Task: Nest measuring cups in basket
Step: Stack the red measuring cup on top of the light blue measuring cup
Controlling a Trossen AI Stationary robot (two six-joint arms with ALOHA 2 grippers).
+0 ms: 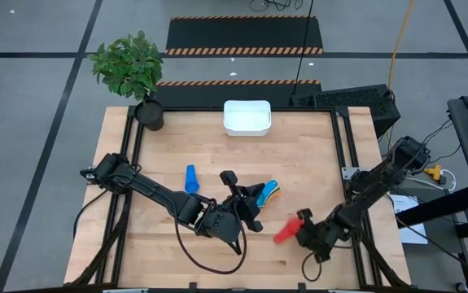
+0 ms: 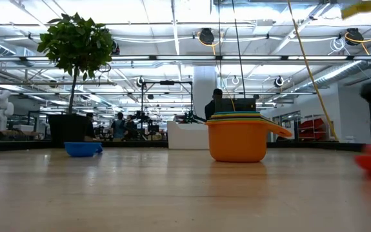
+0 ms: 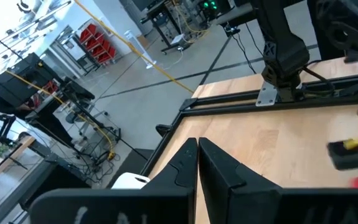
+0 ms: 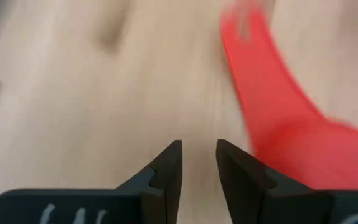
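Right wrist view shows our right gripper (image 4: 198,163) slightly parted beside the red cup (image 4: 291,134), holding nothing. Left gripper (image 3: 197,163) is closed, empty. Next we must clamp the red handle and carry it toward the nested stack (image 1: 268,192); the basket (image 1: 247,117) sits far off.

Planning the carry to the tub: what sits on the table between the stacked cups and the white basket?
Nothing: in the high view, bare wood runs from the stacked cups up to the white basket.
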